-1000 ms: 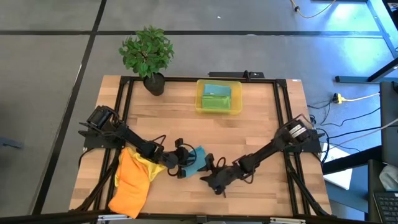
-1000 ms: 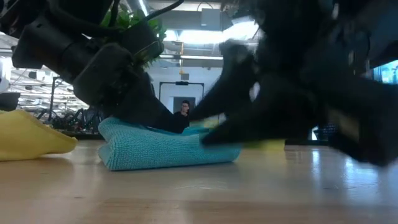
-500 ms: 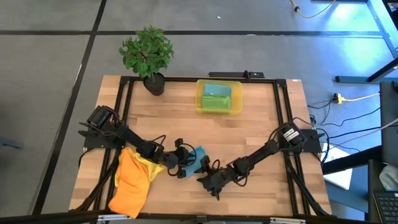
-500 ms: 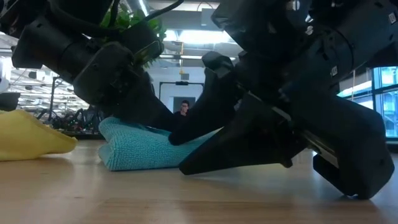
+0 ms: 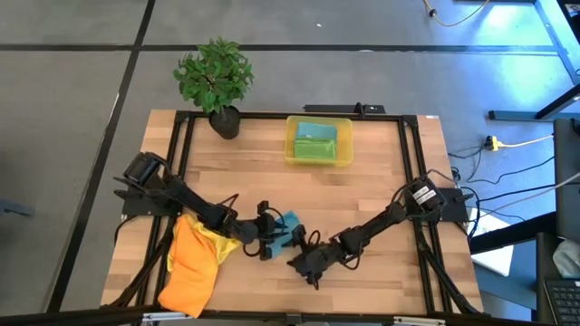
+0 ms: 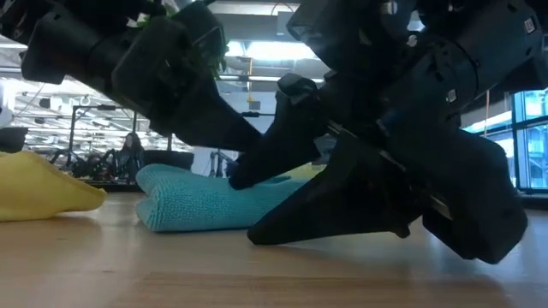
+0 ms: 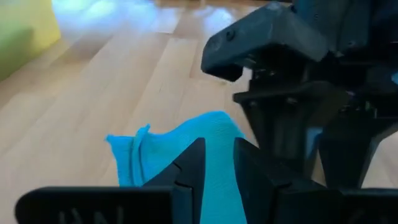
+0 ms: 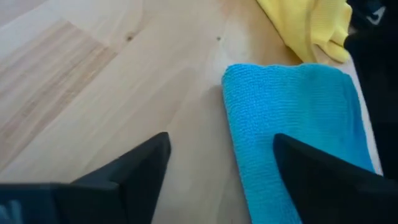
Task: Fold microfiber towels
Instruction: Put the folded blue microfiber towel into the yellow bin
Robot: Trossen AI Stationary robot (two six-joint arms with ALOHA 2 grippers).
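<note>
Left end effector [image 7: 214, 163] hovers just above the folded teal-blue microfiber towel [image 8: 292, 124]; right end effector [image 8: 217, 165], fingers spread, hovers near its edge. Advise moving slowly so the fold holds flat on the wooden worktop [image 5: 362, 195].

A folded teal towel [image 6: 201, 204] lies on the wooden worktop [image 6: 171, 274] at centre left of the frame. A yellow towel [image 6: 38, 188] sits at the left edge. Two dark arms fill the upper and right frame, one tip touching the teal towel's top.
</note>
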